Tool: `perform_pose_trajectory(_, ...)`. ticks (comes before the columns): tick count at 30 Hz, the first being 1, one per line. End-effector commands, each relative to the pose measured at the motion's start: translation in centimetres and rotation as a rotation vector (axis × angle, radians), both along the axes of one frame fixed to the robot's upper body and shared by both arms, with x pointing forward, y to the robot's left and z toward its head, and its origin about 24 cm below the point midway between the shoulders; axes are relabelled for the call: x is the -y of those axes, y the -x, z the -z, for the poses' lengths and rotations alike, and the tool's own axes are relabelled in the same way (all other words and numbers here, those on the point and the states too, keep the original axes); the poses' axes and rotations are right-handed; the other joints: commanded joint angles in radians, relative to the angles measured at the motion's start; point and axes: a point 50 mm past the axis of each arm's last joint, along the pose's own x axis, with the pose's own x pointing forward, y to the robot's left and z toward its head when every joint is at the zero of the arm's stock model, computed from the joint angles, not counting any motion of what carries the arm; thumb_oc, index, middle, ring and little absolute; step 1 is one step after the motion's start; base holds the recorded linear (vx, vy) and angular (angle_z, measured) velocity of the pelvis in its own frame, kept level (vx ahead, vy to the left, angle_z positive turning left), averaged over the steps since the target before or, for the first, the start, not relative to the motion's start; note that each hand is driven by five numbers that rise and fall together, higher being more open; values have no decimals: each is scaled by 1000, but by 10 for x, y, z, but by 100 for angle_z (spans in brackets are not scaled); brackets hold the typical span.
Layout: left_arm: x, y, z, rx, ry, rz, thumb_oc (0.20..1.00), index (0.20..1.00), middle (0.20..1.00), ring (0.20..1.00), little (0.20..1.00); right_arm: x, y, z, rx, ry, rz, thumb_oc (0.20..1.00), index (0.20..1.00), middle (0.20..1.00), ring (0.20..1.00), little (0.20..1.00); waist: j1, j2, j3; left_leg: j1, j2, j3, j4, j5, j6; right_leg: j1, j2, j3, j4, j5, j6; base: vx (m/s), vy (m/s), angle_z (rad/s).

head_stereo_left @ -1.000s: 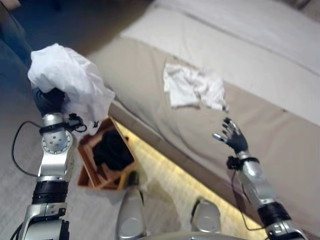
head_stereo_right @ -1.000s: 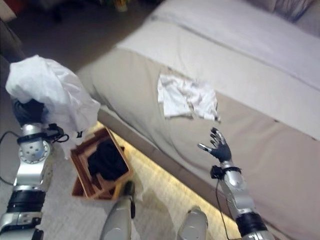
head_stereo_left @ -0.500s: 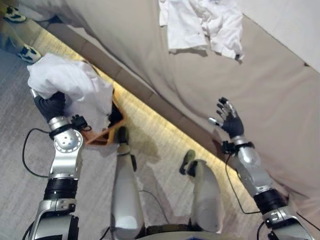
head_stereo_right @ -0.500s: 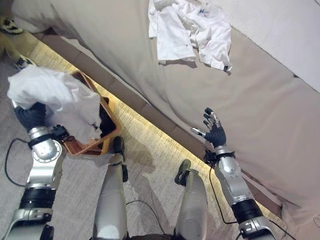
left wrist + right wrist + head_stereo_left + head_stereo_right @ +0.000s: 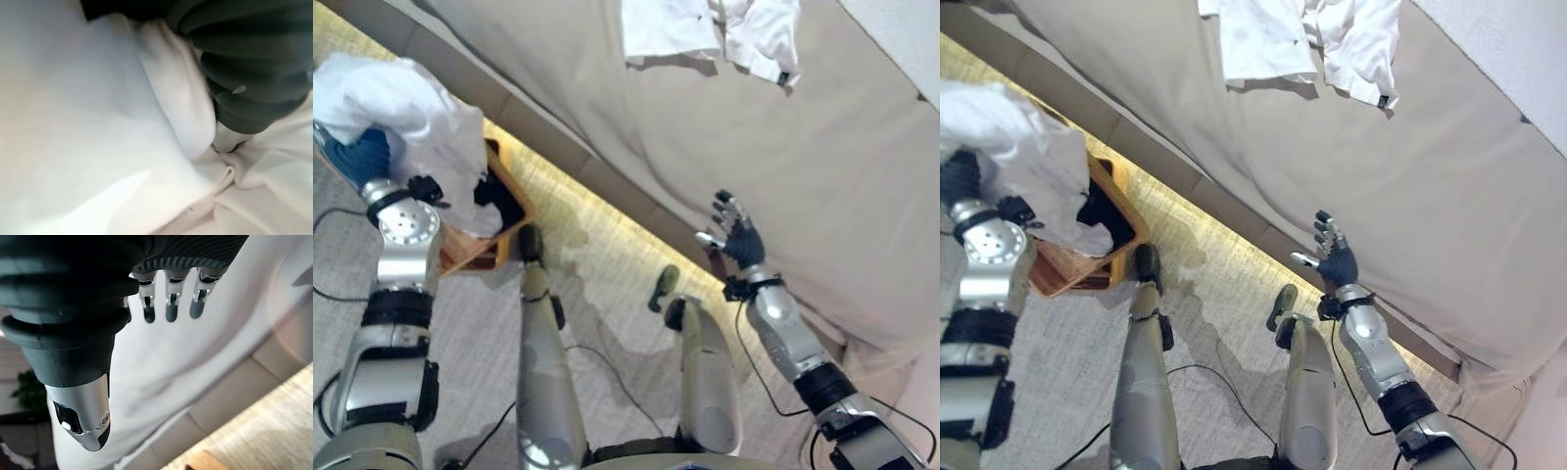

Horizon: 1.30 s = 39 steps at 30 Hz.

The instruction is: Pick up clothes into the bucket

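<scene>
Left hand (image 5: 357,157), closed on a white garment (image 5: 406,103), has moved over the wooden bucket (image 5: 494,235), ready to drop; right hand (image 5: 736,235) spread, idle.

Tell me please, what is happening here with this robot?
The left robot hand holds a bunched white garment above a brown basket on the floor beside the bed; something dark already lies inside. The right robot hand is open and empty. Another white garment lies on the bed.
</scene>
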Motion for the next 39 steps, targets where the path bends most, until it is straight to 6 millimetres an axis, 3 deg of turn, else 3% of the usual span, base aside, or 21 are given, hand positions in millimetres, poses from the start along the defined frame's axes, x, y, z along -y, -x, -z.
perform_pose_trajectory(1, -12, 15, -51, 181, -65, -85, 200, 200, 200, 200, 200, -5, -4, -15, 81, -103, 11, 1000, 1000, 1000, 1000, 1000, 23, -107, -7, -7, -13, 24, 76, -152, 10, -52, -39, 35, -178, 252, 63, 31, 7, -2)
perform_pose_trajectory(10, -35, 13, -24, 35, -8, -221, 200, 200, 200, 200, 200, -12, 3, -14, 91, -121, -29, 1000, 1000, 1000, 1000, 1000, 5, -151, -7, -139, -20, 2, 148, -182, 21, -140, -30, 34, -182, 262, 64, 16, 2, -3)
perform_pose_trajectory(15, -36, 8, -3, -33, 67, -210, 200, 200, 200, 200, 200, -4, 11, -12, 90, -107, -28, 1000, 1000, 1000, 1000, 1000, 5, -149, -7, -179, -30, -12, 192, -199, 31, -162, -29, 28, -164, 255, 61, 8, 30, 3)
perform_pose_trajectory(25, -43, 10, 10, -58, 150, -264, 200, 200, 200, 200, 200, 6, 15, -16, 113, -94, -14, 1000, 1000, 1000, 1000, 1000, 11, -149, -7, -190, -19, -24, 226, -211, 36, -156, -11, 22, -164, 252, 53, -5, 14, -2)
perform_pose_trajectory(33, -70, 33, 10, 10, 253, -397, 200, 200, 200, 200, 200, 12, 19, -19, 119, -97, -24, 1000, 1000, 1000, 1000, 1000, 21, -171, -7, -179, -4, -32, 240, -222, 36, -128, 12, 13, -178, 259, 56, -8, -6, -7)
perform_pose_trajectory(39, -107, 66, 12, 14, 284, -517, 200, 200, 200, 200, 200, 18, 23, -16, 108, -119, -16, 1000, 1000, 1000, 1000, 1000, 39, -176, -7, -169, 0, -43, 241, -222, 35, -101, 19, -6, -191, 255, 56, -2, -4, -4)
